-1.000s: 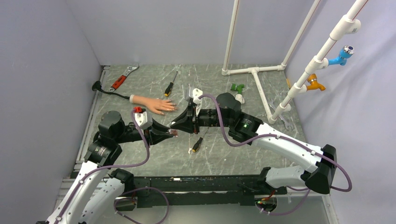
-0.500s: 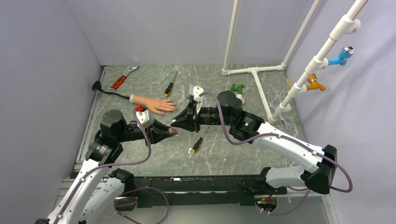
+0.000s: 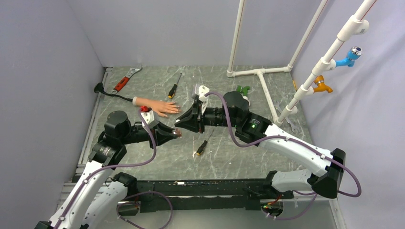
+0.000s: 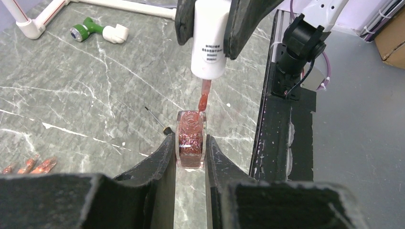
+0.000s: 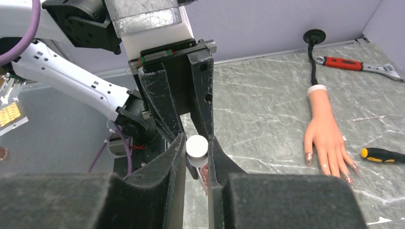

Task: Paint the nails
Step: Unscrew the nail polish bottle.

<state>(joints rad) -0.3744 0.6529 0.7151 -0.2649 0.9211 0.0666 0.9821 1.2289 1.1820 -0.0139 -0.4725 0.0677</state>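
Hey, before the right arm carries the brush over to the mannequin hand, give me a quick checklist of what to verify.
1. Open polish bottle clamped in the left gripper: ok.
2. The white cap held by the right gripper: ok.
3. The brush clear of the bottle's mouth: not ok, its tip sits at the rim.
4. Brush loaded: ok, coated red.
5. The mannequin hand lying flat, nothing over it: ok.
6. Which nails lack polish: cannot tell; several already glitter.
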